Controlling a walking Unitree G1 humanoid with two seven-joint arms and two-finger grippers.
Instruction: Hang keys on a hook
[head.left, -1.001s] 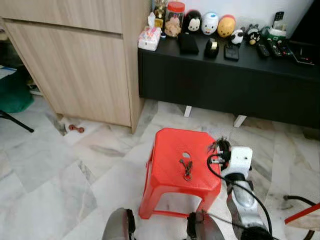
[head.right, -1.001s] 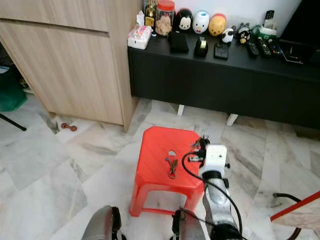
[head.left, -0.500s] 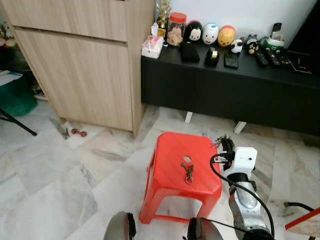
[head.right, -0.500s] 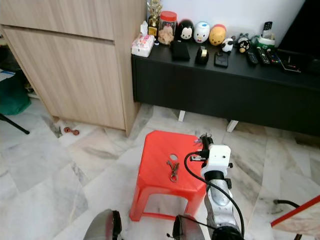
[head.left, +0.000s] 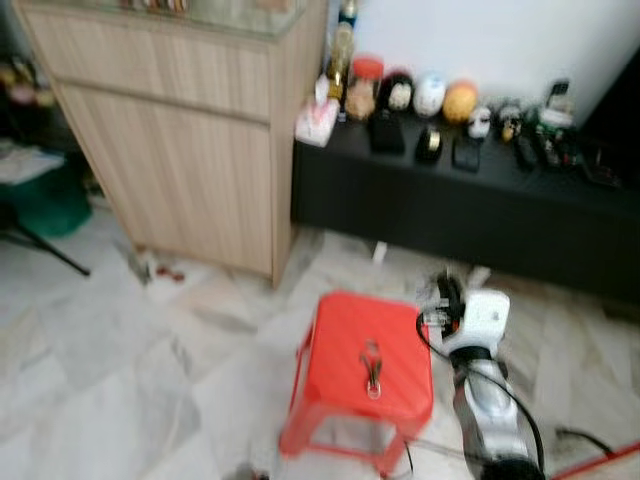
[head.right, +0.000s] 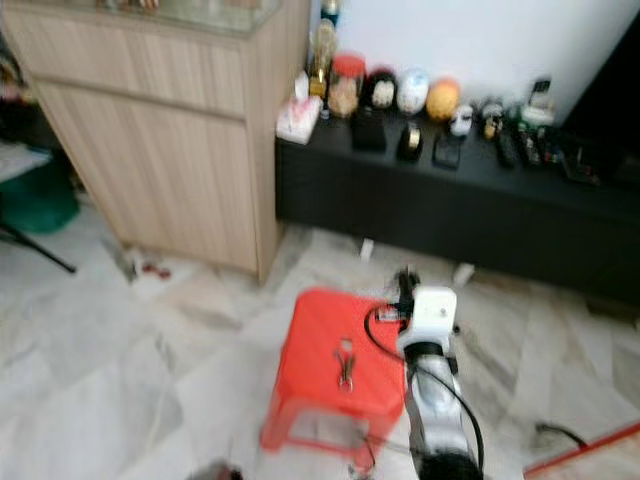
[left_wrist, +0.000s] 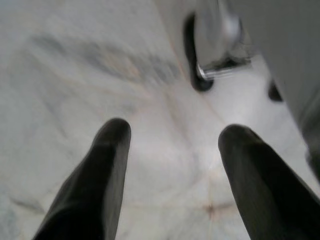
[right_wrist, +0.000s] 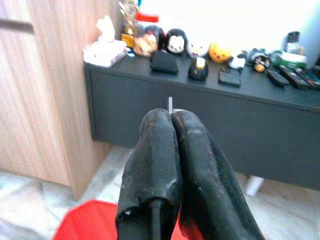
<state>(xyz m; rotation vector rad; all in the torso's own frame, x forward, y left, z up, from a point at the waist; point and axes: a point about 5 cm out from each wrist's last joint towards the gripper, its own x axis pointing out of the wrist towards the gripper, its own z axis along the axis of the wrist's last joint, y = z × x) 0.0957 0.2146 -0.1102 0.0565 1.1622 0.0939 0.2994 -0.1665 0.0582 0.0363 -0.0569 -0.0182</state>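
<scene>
Keys (head.left: 373, 368) lying on red stool (head.left: 340, 325), right gripper (right_wrist: 171, 114) hovering beside it, fingers pressed together, a thin metal sliver showing at the tips, left gripper (left_wrist: 172, 140) hanging spread over marble floor (left_wrist: 60, 65).

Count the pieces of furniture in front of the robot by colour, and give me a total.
Red: 1, the stool
Light wood: 1, the cabinet
Black: 1, the low sideboard
Total: 3

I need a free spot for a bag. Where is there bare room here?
Bare marble floor lies between the wooden cabinet and the red stool. The stool holds only keys. The black console top is crowded.
</scene>
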